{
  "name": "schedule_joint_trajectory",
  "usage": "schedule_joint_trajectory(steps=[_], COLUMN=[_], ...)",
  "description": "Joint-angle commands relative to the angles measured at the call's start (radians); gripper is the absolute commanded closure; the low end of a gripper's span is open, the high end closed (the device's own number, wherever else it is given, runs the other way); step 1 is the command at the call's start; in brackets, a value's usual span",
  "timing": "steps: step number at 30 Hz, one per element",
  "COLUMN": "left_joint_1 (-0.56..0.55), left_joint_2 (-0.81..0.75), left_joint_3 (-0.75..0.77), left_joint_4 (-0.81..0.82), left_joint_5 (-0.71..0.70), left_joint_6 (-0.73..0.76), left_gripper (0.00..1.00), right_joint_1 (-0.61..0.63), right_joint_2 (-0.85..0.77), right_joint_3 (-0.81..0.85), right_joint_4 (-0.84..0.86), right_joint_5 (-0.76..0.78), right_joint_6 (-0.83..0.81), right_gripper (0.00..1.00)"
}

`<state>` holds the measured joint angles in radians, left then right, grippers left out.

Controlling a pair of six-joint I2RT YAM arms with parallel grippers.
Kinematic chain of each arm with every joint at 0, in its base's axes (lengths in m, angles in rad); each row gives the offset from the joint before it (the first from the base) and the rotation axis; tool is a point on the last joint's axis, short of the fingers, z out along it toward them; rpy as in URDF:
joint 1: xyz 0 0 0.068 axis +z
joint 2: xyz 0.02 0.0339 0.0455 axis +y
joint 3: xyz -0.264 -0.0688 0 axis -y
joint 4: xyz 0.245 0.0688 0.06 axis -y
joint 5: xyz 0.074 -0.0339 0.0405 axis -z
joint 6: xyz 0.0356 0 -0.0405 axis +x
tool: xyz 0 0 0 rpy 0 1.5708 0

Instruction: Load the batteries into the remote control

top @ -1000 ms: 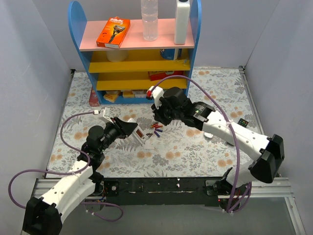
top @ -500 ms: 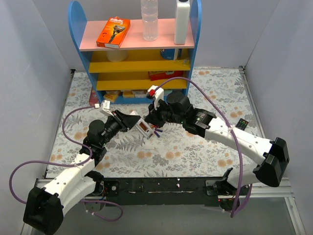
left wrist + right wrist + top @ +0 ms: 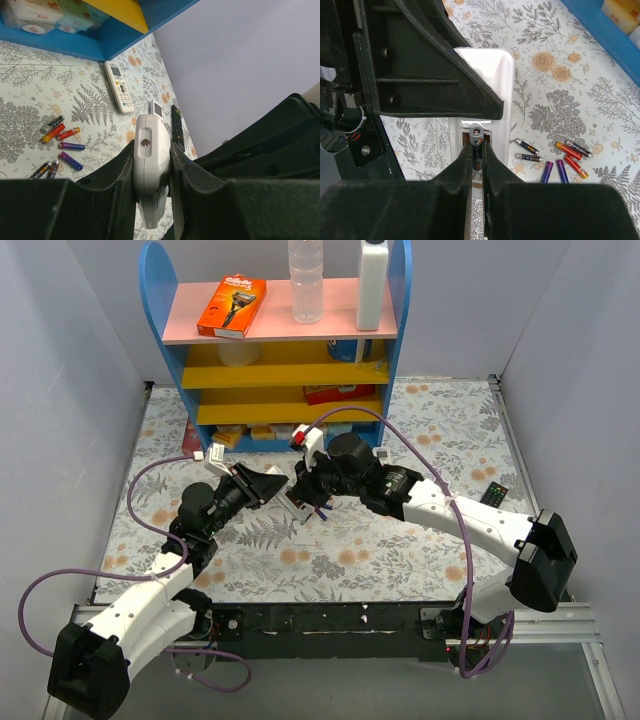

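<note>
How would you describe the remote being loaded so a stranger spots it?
In front of the blue and yellow shelf, two robot arms meet above the floral mat. The left gripper clamps a long, plain white remote off the mat. Unlike the buttoned white remote and slim black remote lying flat, its battery bay is open and the right gripper holds a dark cell in it.

The remote control (image 3: pixel 294 504) is sitting between the fingers of the left gripper (image 3: pixel 275 490) near the middle of the mat (image 3: pixel 390 545). The right gripper (image 3: pixel 310 488) is facing it from its 3 o'clock side, pinching one cell (image 3: pixel 476 141) at its compartment. The other batteries (image 3: pixel 321 509) are lying just at its 4 o'clock, the shelf unit (image 3: pixel 285 370) is standing at 12 o'clock, and a small remote (image 3: pixel 494 493) is lying well apart at 3 o'clock.
</note>
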<state>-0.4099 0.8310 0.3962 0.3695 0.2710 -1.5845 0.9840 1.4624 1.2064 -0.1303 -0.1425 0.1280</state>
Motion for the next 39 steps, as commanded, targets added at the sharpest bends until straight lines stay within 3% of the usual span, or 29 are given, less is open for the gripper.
schedule_joint_trajectory(steps=[1,39], left_joint_1=[-0.004,-0.003], left_joint_2=[-0.026,-0.030], left_joint_3=[0.043,0.090], left_joint_4=[-0.017,-0.149], left_joint_5=[-0.004,0.020], left_joint_6=[-0.014,0.017], left_gripper=[1.00,1.00], right_joint_1=[0.007,0.024], right_joint_2=[0.007,-0.023], right_joint_3=[-0.010,-0.093], right_joint_4=[0.055,0.173], right_joint_5=[-0.012,0.038], right_joint_6=[-0.004,-0.079], right_gripper=[0.99,0.98])
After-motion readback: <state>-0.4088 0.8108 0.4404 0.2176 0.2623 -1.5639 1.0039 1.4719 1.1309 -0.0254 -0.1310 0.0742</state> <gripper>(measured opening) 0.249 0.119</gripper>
